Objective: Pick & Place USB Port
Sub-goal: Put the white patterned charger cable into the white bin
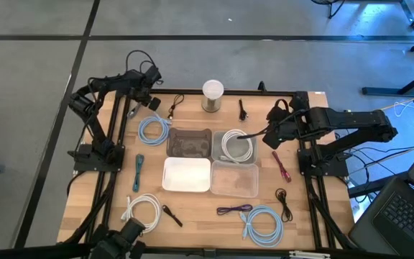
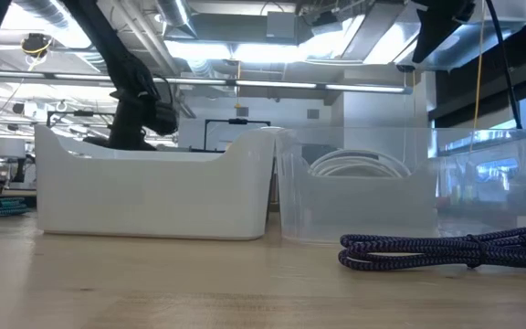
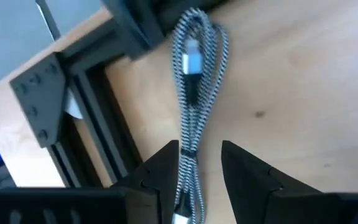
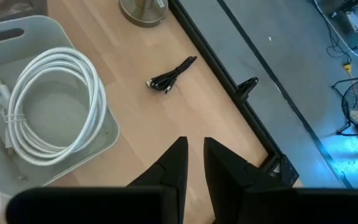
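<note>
A black-and-white braided cable [image 3: 194,93] with a silver USB plug [image 3: 192,62] lies folded on the wood by the table's far left corner, next to the black frame rail. My left gripper [image 3: 199,149] points down over it [image 1: 148,90]. It is open, one finger on each side of the cable's near part; I cannot tell whether a finger touches it. My right gripper [image 4: 194,146] hangs high over the far right of the table [image 1: 261,134], its fingers a narrow gap apart and with nothing between them, beside the clear bin [image 4: 104,134] holding a white coiled cable [image 4: 48,106].
Four bins stand mid-table: dark [image 1: 189,142], clear with white cable [image 1: 234,146], white [image 1: 187,174], clear [image 1: 234,180]. Loose cables lie around them: light blue [image 1: 153,129], teal [image 1: 139,173], white [image 1: 142,208], purple [image 2: 446,249], black [image 4: 171,74]. A cup [image 1: 213,93] stands at the far edge.
</note>
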Tool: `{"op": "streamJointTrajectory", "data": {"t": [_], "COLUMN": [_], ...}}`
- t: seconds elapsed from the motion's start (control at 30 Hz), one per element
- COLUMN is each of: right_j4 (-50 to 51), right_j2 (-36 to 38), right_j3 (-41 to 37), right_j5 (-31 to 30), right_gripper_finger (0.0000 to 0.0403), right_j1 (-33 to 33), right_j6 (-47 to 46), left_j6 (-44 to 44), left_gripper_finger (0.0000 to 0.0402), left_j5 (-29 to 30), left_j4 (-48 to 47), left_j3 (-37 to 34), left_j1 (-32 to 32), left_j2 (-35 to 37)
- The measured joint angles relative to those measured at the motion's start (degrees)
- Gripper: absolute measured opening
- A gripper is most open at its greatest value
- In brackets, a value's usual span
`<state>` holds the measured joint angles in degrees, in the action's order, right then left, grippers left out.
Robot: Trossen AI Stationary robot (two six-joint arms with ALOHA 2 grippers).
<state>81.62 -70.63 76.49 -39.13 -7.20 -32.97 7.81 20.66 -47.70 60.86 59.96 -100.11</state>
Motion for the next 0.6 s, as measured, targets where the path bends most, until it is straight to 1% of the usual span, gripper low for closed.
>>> {"op": "streamJointTrajectory", "data": {"t": [0.2, 0.33, 0.4, 0.5, 0.6], "right_j4": [-0.2, -0.2, -0.2, -0.2, -0.3], "right_j2": [0.0, 0.0, 0.0, 0.0, 0.0], "right_j3": [0.0, 0.0, 0.0, 0.0, 0.0], "right_j5": [-0.1, -0.1, -0.1, -0.3, -0.2], "right_gripper_finger": [0.0055, 0.0055, 0.0055, 0.0055, 0.0055], "right_j1": [0.0, 0.0, 0.0, 0.0, 0.0], "right_j6": [-0.1, -0.2, -0.2, -0.2, -0.2], "left_j6": [-0.4, 0.8, 2.6, 4.5, 8.4], "left_gripper_finger": [0.0114, 0.0114, 0.0113, 0.0113, 0.0113], "left_j5": [-1.6, -3.9, -3.9, -2.3, 1.1], "left_j4": [-0.2, -0.3, -0.3, -1.1, -2.9], "left_j3": [-0.1, -0.1, -0.1, 1.1, 2.6], "left_j1": [-0.2, -0.2, -0.3, -0.7, -0.9], "left_j2": [-0.1, -0.3, -1.0, -2.4, -4.9]}}
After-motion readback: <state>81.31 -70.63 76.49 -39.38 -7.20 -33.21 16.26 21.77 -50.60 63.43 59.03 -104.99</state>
